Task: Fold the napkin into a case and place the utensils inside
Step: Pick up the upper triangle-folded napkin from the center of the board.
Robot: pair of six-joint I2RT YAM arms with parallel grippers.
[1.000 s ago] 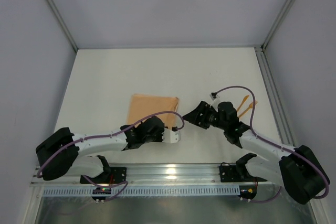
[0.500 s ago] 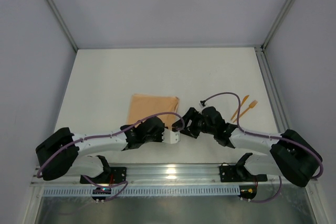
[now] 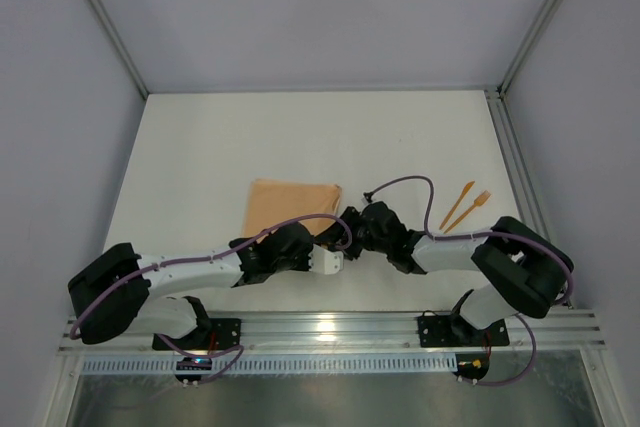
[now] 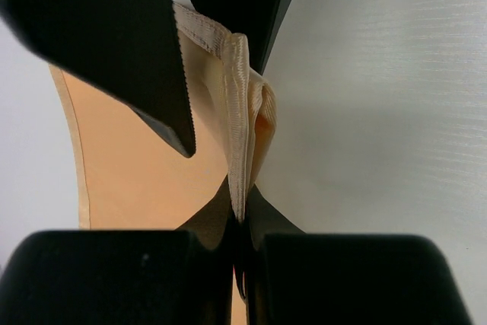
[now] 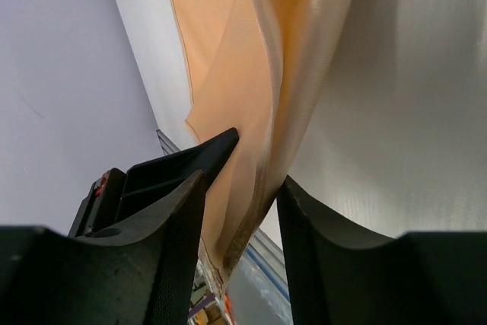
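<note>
The peach-orange napkin (image 3: 288, 204) lies folded flat on the table, left of centre. My left gripper (image 3: 326, 243) is shut on the napkin's near right edge; in the left wrist view the hem (image 4: 239, 142) stands pinched upright between its jaws. My right gripper (image 3: 350, 224) is at the same corner, open, with the lifted napkin edge (image 5: 262, 112) hanging between its fingers (image 5: 171, 241). Two thin orange utensils (image 3: 462, 206), one a fork, lie on the table to the right of the right gripper, apart from the cloth.
White table top (image 3: 300, 137) with grey walls on three sides. A metal rail (image 3: 330, 327) runs along the near edge by the arm bases. The two wrists are close together near the napkin corner.
My right arm has swung left from beside the utensils to the napkin's near right corner, its open jaws now astride the lifted edge. My left gripper has stayed pinching the cloth.
</note>
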